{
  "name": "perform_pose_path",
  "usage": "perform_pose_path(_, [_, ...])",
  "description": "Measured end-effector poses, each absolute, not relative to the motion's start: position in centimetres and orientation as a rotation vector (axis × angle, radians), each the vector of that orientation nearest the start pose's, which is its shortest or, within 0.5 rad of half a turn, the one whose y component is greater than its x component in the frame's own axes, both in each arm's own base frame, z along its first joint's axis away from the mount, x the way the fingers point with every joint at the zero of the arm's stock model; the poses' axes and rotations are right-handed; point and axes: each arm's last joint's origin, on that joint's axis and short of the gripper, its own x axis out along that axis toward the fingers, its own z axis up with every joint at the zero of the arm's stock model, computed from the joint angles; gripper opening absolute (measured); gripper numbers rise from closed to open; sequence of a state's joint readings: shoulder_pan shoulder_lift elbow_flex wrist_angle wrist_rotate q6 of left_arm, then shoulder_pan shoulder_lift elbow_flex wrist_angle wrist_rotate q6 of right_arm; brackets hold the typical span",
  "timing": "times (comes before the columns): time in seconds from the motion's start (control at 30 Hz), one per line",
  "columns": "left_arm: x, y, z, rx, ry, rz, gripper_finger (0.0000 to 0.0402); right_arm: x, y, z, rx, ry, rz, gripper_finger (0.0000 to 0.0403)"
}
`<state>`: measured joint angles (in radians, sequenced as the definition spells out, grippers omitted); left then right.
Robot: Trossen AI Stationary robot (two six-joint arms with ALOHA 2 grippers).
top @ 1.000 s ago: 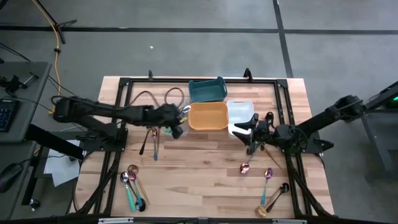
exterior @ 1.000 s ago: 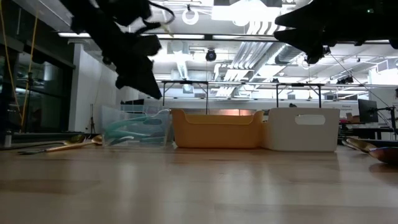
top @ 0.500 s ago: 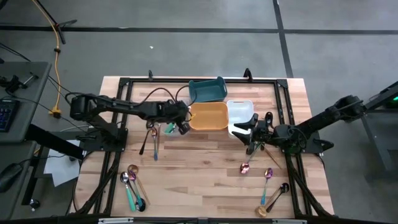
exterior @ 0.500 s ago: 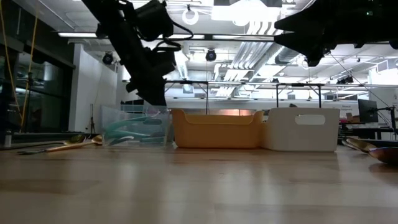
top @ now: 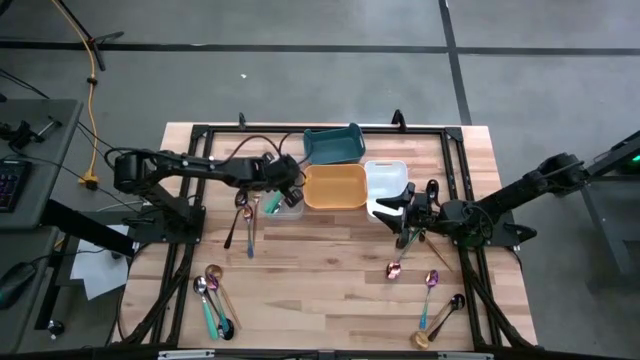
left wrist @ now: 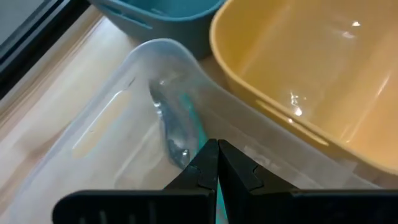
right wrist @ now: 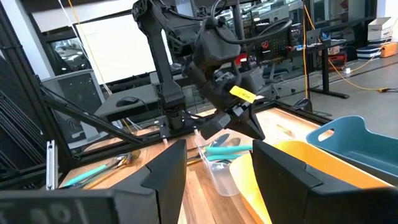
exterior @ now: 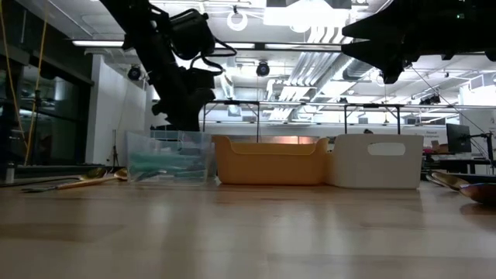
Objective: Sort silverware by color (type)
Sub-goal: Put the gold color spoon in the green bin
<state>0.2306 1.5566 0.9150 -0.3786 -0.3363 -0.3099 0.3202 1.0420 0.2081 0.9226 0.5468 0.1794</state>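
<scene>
Silverware scattered over the counter [top: 330,250]: teal-handled spoon [left wrist: 180,124] lying inside clear tray [top: 280,200], just left of frame centre in the high view. Black and gold pieces [top: 240,228] just left of that tray. Cluster of mixed spoons [top: 213,300] at lower left. Pink-purple spoon [top: 393,269] and others [top: 440,305] at lower right. Left hand [left wrist: 214,163] closed, fingers pressed together, poised over clear tray with a sliver of teal showing between the tips. Orange tray [top: 335,187], white tray [top: 386,180] and teal tray [top: 333,145] around upper centre. Right hand [top: 405,208] open, holding nothing, waiting right of centre beside white tray.
</scene>
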Motion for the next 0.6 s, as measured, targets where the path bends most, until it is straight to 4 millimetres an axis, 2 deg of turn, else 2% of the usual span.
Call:
perform_pose_path(0.13, [28.4, 7.0, 19.9, -0.226, 0.92, 0.632, 0.0, 18.3, 4.5, 19.8, 0.213, -0.1, -0.218, 0.0177])
perform_pose_path(0.27, [27.5, 5.0, 22.3, -0.205, 0.866, 0.552, 0.0, 18.3, 4.5, 19.9, 0.212, -0.101, -0.218, 0.0177])
perform_pose_path(0.47, [26.3, 0.0, 26.7, -0.108, 0.624, 0.472, 0.0, 18.3, 4.5, 19.9, 0.2, -0.103, -0.218, 0.0177])
perform_pose_path(0.6, [25.7, -3.9, 28.4, -0.012, 0.468, 0.443, 0.0, 18.3, 4.5, 20.0, 0.19, -0.108, -0.219, 0.0177])
